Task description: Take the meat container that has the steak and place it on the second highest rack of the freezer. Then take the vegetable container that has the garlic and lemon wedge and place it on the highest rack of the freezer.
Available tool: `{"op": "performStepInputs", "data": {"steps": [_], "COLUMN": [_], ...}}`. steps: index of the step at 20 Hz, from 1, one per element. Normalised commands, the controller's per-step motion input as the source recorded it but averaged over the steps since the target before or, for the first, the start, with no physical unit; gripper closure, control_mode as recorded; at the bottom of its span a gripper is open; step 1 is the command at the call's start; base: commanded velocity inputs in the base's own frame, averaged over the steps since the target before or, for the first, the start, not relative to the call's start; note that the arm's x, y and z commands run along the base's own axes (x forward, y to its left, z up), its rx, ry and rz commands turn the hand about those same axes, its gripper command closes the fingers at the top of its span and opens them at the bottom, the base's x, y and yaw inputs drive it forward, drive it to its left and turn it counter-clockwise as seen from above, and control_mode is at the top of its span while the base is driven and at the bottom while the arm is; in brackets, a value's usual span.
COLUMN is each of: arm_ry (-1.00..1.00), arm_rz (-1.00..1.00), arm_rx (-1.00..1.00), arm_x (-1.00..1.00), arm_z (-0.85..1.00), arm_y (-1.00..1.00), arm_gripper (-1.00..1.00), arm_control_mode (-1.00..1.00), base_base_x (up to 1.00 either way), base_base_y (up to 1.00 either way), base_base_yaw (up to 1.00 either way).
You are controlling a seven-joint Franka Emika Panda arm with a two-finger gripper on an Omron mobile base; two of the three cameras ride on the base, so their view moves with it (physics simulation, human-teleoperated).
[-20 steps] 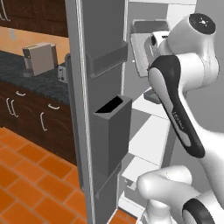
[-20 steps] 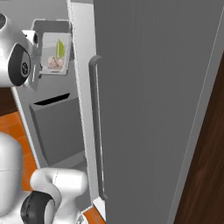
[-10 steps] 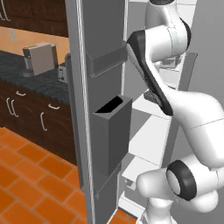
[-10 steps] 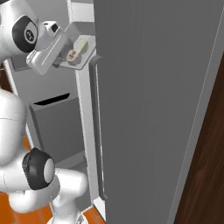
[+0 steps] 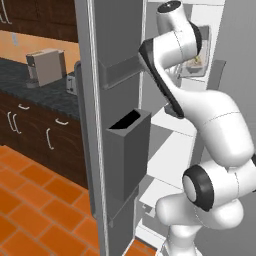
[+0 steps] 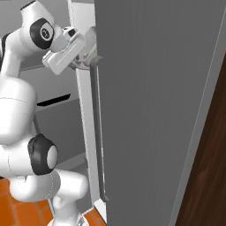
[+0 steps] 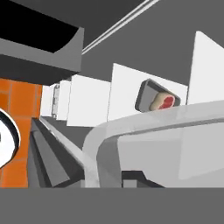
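The freezer (image 5: pixel 125 100) stands open, its grey door swung toward me with a deep bin (image 5: pixel 125 145) hanging on its inner face and a shallower one above. The white arm reaches high into the compartment, and up by the top rack I can make out the vegetable container (image 5: pixel 196 64) — a grey tray tipped on edge, with something pale inside that is too small to name as garlic or lemon. From the right side the gripper (image 6: pixel 86 55) sits just at the edge of the other, closed door, beside its long vertical handle (image 6: pixel 99 132), with a corner of the grey tray showing there. The jaws look drawn in narrow on the tray's rim, the fingertips themselves mostly hidden. Looking along the hand, the tray's rounded grey rim fills the near foreground, and past it the meat container (image 7: pixel 157 97) rests on a white shelf (image 7: pixel 131 98) deeper inside, the red steak (image 7: pixel 162 102) with its cream edge lying flat in it. Orange floor tiles (image 5: pixel 30 200) show beneath the door.
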Motion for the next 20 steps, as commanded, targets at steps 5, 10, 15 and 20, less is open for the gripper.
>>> {"op": "performStepInputs", "data": {"steps": [5,10,15,20], "arm_ry": [-0.08,-0.03,0.00,-0.08], "arm_rz": [-0.14,-0.13,-0.08,-0.06], "arm_rx": [-0.02,0.00,0.00,-0.03], "arm_x": [0.65,1.00,1.00,0.95], "arm_z": [-0.17,0.30,0.23,-0.22], "arm_y": [-0.08,-0.42,-0.29,-0.22], "arm_gripper": [1.00,1.00,1.00,1.00], "arm_control_mode": [-1.00,-1.00,-1.00,-1.00], "base_base_x": [0.00,0.00,0.00,0.00], "base_base_y": [0.00,0.00,0.00,0.00], "base_base_yaw": [0.00,0.00,0.00,0.00]}}
